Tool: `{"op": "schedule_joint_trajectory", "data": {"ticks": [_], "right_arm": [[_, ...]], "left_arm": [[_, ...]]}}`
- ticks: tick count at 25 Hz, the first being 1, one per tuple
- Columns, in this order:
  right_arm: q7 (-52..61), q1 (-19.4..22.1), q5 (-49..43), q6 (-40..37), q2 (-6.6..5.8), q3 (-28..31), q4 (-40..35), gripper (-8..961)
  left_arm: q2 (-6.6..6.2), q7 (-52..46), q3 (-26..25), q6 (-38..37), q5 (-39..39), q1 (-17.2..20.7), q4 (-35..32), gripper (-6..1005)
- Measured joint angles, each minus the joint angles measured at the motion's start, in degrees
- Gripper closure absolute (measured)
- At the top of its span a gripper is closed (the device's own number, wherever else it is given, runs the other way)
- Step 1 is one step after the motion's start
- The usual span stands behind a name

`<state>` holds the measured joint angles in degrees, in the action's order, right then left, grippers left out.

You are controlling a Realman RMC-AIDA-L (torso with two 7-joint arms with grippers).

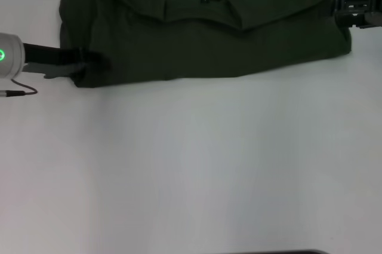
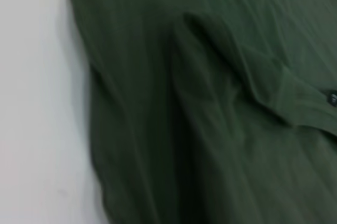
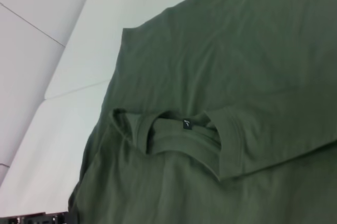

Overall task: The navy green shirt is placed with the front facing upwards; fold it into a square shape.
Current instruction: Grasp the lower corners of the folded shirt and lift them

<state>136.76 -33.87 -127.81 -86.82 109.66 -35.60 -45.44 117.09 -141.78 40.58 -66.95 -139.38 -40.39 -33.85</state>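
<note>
Dark olive-green cotton T-shirt is lying folded across the white table's far side. Left gripper and right gripper are flanking its ends, likely for the next fold; can't tell either pincer's state.

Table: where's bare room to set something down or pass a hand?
The near table is bare from the shirt's near edge toward the robot. Narrow bare strips flank the shirt. Crowded: the far part, covered by the shirt, with the left gripper and right gripper at its side edges.
</note>
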Motion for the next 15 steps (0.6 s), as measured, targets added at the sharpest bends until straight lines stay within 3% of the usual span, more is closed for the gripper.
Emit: {"op": "schedule_joint_trajectory", "data": {"ticks": [6,15], "right_arm": [[0.0,0.0,0.3,0.0,-0.06,0.0,0.0,27],[0.3,-0.2,0.2,-0.6,-0.58,-0.2,0.0,27]], "left_arm": [[-0.32,-1.2,-0.1,0.3,-2.1,-0.4,0.0,506],[-0.85,-1.0,-0.2,-3.2,-2.9,-1.1,-0.5,845]]}}
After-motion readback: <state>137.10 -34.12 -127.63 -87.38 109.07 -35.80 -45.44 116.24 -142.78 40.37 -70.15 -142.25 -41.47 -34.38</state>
